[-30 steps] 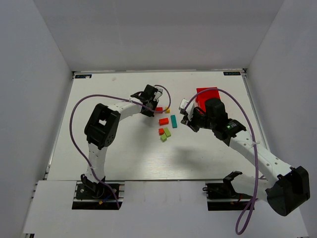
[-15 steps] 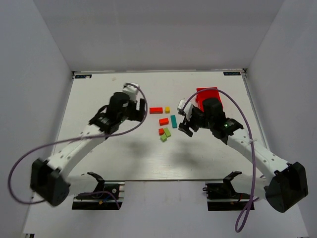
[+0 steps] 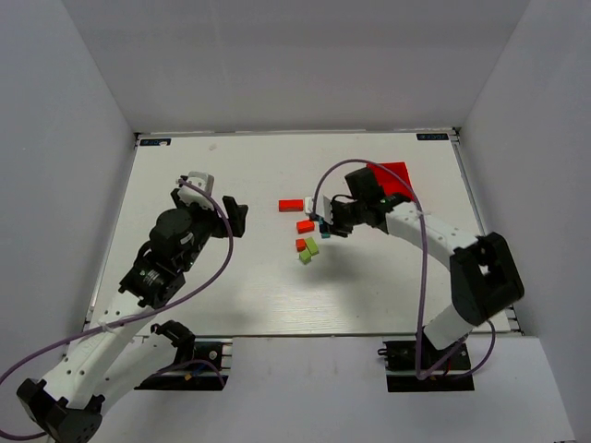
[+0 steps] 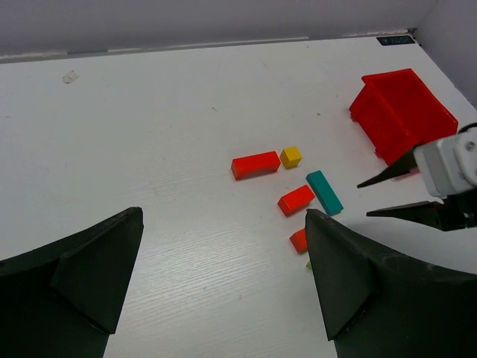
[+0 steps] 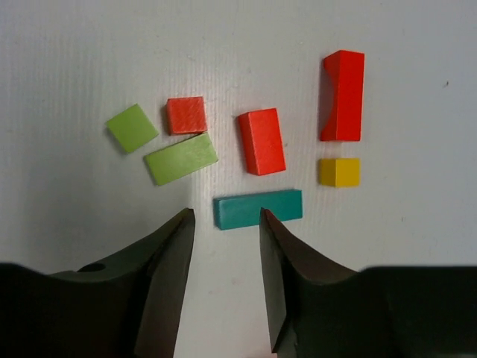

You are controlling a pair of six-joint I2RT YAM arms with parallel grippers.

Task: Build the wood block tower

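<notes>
Right gripper (image 5: 224, 222) part-open and empty, tips well above the teal bar (image 5: 258, 208), not touching; other wooden blocks (image 5: 261, 140) lie unstacked beyond; left gripper (image 4: 223, 218) wide open, well apart.

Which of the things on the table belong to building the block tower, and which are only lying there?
For the tower: long red bar, yellow cube, orange-red bar, teal bar, orange-red cube, lime bar, lime cube.
Lying about: red bin, small pale scrap.
</notes>
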